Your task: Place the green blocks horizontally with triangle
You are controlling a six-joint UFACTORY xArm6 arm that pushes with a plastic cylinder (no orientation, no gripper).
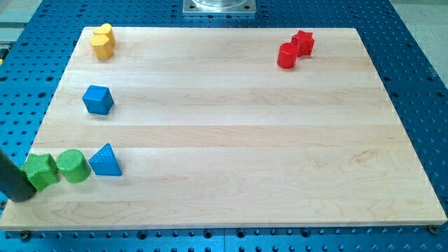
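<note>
A green star-like block (40, 171), a green cylinder (73, 166) and a blue triangle block (105, 160) lie in a row near the view's bottom left, close together. My tip (21, 197) is at the lower left of the green star-like block, touching or nearly touching its left side. The dark rod runs off the view's left edge.
A blue cube-like block (97, 99) lies above the row at the left. Two yellow blocks (102, 41) sit at the top left corner. Two red blocks (295, 49), a cylinder and a star, sit at the top right. The wooden board (231, 140) ends just left of my tip.
</note>
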